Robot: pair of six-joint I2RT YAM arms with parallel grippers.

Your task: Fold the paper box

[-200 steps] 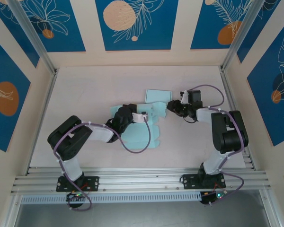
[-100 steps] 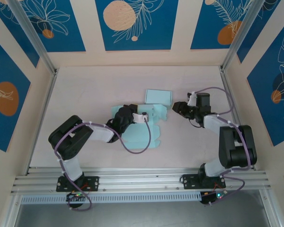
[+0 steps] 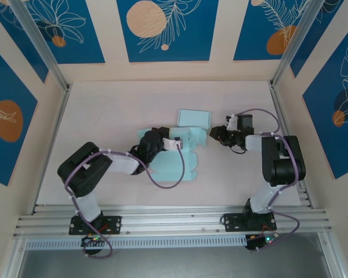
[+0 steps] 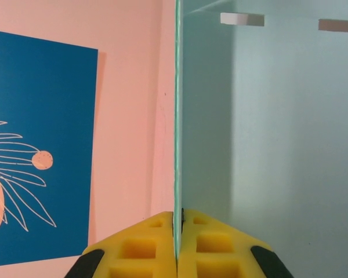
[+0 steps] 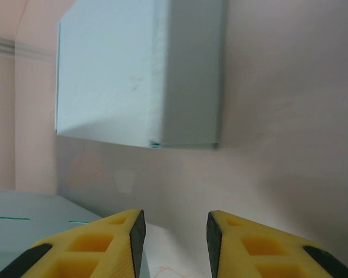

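The paper box (image 3: 175, 156) is a pale cyan sheet lying partly folded at the table's middle, with a separate closed box at its far side. My left gripper (image 3: 156, 139) sits on the box's left part. In the left wrist view its yellow fingers (image 4: 145, 243) are shut (image 4: 178, 216) on the thin edge of an upright panel (image 4: 267, 145). My right gripper (image 3: 213, 134) hovers just right of the box, open (image 5: 174, 231), with nothing between the fingers. The closed box lies ahead of it, and a corner of the sheet (image 5: 23, 217) is at its left.
Cream walls with blue panels (image 3: 167, 29) close the table on three sides, with metal posts (image 3: 43, 49) at the corners. An aluminium rail (image 3: 174, 223) runs along the near edge. Bare tabletop (image 3: 104, 110) lies left of and beyond the boxes.
The right gripper drew back to the right from the box's edge, then eased slightly left again, its jaws a little narrower. The left gripper and the box have stayed put.
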